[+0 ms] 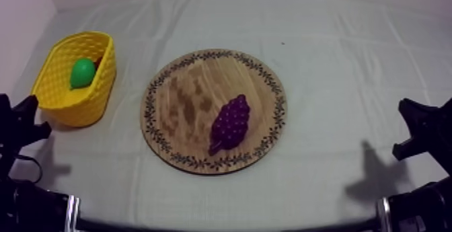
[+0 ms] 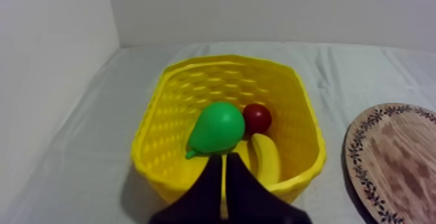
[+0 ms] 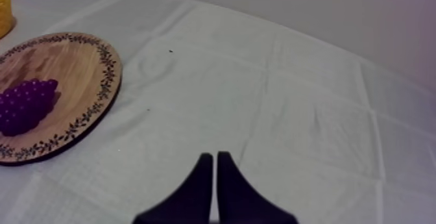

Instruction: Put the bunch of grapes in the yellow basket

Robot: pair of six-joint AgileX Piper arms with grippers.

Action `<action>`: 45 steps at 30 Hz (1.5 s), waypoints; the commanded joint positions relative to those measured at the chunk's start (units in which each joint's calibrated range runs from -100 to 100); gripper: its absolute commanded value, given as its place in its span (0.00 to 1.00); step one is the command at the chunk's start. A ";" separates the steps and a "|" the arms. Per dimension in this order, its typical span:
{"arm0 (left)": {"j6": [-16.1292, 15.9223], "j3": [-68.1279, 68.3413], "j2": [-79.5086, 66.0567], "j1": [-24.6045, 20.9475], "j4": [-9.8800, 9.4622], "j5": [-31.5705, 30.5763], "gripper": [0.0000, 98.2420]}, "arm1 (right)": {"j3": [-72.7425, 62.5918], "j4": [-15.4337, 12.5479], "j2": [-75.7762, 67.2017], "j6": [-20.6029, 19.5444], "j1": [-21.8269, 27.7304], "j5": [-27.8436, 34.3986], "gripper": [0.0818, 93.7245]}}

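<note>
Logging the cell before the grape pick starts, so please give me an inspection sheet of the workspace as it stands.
Surface: grey-white cloth, creased, no spills seen.
Job's things: bunch of grapes lies on the wooden board; yellow basket stands left of the board, apart from it.
Clutter: pear, banana and small red fruit in the basket.
Grippers: left gripper shut, empty, at the basket's near rim; right gripper shut, empty, over cloth right of the board.
Cables: nothing seen across board or basket.
Surroundings: plain white wall behind the table.
</note>
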 commanded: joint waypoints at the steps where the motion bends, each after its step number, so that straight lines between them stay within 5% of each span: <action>1: 2.36 -0.22 -0.27 3.24 -0.35 2.16 0.00 | -0.03 0.01 -0.01 0.00 -0.02 -0.03 0.00; 13: 1.98 -0.49 -0.27 3.31 -0.35 2.14 0.00 | -0.03 0.01 -0.01 -0.01 -0.02 -0.03 0.00; 21: -1.13 -3.47 3.37 4.73 -0.63 0.75 0.00 | -0.03 0.01 -0.01 -0.01 -0.02 -0.03 0.00; 33: -2.23 -36.60 27.00 9.64 1.97 12.84 0.00 | -0.03 0.01 -0.01 -0.02 -0.02 -0.03 0.00; 45: 4.72 -63.92 53.16 23.05 -4.43 26.47 0.00 | -0.03 0.01 -0.01 -0.01 -0.02 -0.03 0.00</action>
